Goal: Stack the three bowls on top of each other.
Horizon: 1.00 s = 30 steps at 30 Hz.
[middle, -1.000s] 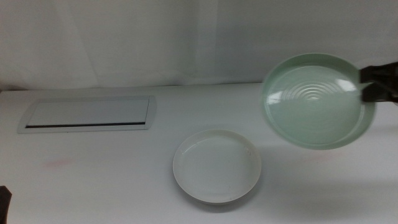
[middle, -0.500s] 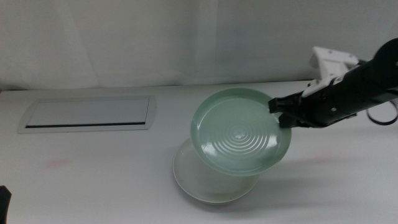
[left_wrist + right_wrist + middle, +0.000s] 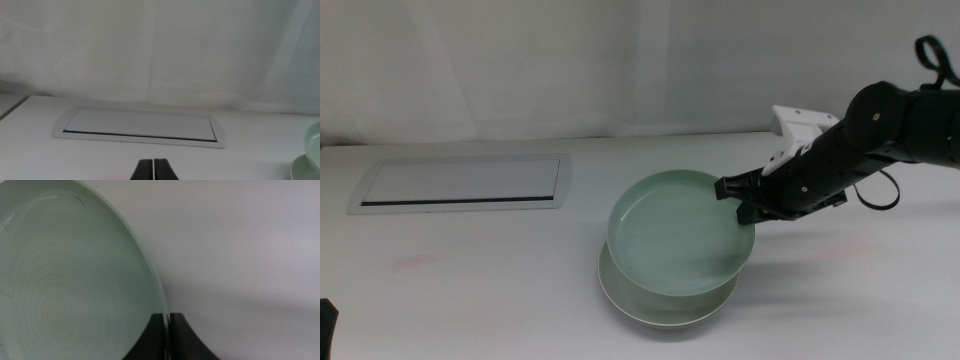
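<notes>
A pale green bowl [image 3: 678, 235] hangs almost level just over the cream-white bowl [image 3: 665, 308] in the middle of the table, covering most of it. Whether the two touch I cannot tell. My right gripper [image 3: 738, 201] reaches in from the right, shut on the green bowl's right rim. In the right wrist view the jaws [image 3: 167, 335] pinch the edge of the green bowl [image 3: 65, 280]. My left gripper [image 3: 153, 170] waits shut and empty at the table's near left corner [image 3: 325, 325]. The left wrist view catches the rims of the green bowl [image 3: 315, 145] and the white bowl [image 3: 302, 167].
A flat white rectangular panel [image 3: 460, 183] with a dark slot lies on the table at the back left, also facing the left wrist camera as the panel [image 3: 140, 127]. A white curtain hangs behind the table.
My right arm has carried the green bowl left and down from the right side to over the white bowl, and the bowl has tipped from slightly tilted to almost level.
</notes>
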Each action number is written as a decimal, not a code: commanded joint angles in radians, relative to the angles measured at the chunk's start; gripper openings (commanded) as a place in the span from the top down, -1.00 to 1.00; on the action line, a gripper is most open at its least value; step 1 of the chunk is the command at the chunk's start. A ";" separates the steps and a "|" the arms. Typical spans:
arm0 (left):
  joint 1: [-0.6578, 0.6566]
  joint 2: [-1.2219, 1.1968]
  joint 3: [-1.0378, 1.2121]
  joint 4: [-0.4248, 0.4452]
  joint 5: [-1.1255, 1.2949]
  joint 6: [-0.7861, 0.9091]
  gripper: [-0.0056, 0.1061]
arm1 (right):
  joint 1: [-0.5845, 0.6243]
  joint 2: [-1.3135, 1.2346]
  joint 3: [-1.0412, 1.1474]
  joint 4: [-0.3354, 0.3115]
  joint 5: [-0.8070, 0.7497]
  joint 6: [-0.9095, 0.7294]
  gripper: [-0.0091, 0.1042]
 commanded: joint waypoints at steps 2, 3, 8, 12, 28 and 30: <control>0.003 -0.004 0.039 -0.003 -0.014 -0.005 0.93 | 0.017 0.020 -0.007 0.003 -0.017 0.003 0.88; 0.003 -0.004 0.039 -0.003 -0.014 -0.005 0.93 | 0.021 0.023 -0.007 0.003 -0.020 0.003 0.88; 0.003 -0.004 0.039 -0.003 -0.014 -0.005 0.93 | 0.040 0.061 -0.007 -0.001 -0.036 0.011 0.88; 0.003 -0.004 0.039 -0.003 -0.014 -0.005 0.93 | 0.050 0.076 -0.007 -0.009 -0.054 0.011 0.88; 0.003 -0.004 0.039 -0.003 -0.014 -0.005 0.93 | 0.051 0.087 -0.017 -0.048 -0.024 0.002 -0.35; 0.003 -0.004 0.039 -0.003 -0.014 -0.005 0.93 | 0.051 0.080 -0.017 -0.046 -0.028 0.005 -0.86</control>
